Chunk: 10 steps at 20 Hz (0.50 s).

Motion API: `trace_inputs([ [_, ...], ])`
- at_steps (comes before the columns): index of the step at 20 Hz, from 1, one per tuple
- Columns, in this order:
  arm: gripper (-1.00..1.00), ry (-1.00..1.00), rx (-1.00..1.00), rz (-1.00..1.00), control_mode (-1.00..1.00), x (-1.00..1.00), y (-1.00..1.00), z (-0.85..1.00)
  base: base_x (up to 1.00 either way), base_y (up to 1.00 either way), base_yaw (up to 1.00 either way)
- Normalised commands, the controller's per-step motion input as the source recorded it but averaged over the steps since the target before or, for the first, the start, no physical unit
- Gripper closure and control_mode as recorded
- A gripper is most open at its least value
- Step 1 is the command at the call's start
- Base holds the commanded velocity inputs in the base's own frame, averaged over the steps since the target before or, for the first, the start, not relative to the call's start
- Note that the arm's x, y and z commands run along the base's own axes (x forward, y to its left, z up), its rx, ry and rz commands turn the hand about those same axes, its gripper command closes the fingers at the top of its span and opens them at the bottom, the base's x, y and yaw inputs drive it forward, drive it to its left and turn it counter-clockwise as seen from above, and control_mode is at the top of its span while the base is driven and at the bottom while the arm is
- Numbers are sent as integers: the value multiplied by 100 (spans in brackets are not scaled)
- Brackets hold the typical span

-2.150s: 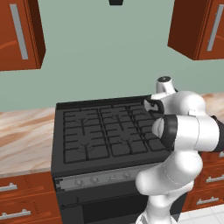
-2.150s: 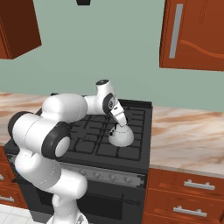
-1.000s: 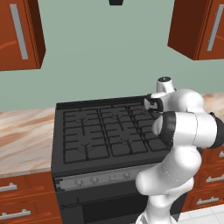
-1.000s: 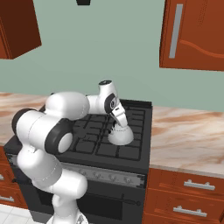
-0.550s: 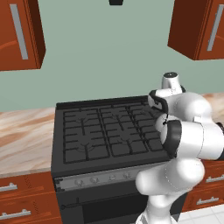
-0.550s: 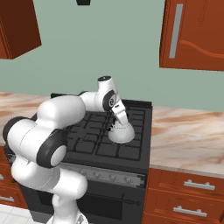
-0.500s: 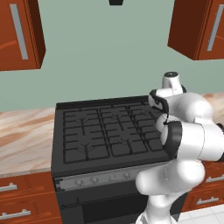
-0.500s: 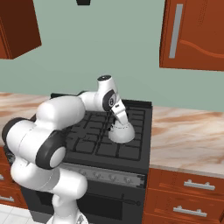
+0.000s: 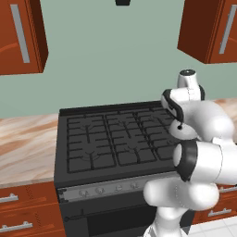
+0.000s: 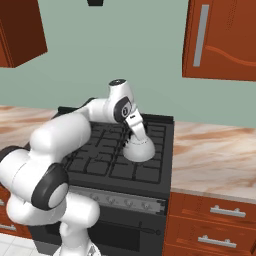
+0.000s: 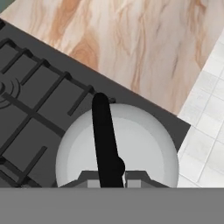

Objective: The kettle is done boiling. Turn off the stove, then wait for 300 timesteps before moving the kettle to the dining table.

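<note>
Marbled counter (image 10: pixel 215 150) (beige-pink) beside red-brown drawers (image 10: pixel 215 220).

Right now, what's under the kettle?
The kettle sits over black grate bars of the stove, near its right edge. The hand is shut on its black handle. The burner beneath is covered, so I can't see it.

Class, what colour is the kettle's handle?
Black, against the silver-grey kettle; the handle shows best in the hand view.

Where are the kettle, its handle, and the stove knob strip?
kettle (image 10: pixel 138 148), right base view, dome side.
kettle handle (image 11: pixel 104 135), hand view, mid-bar.
stove knob strip (image 9: pixel 115 187), left base view, strip centre.
</note>
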Motion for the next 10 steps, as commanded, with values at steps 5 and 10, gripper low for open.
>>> trace_inputs([
  [5, 100, 0, 0, -4, -100, -30, 0, 37, 0, 0, 0],
  [10, 100, -3, 0, -5, -100, -42, -1, 31, 0, 0, 0],
])
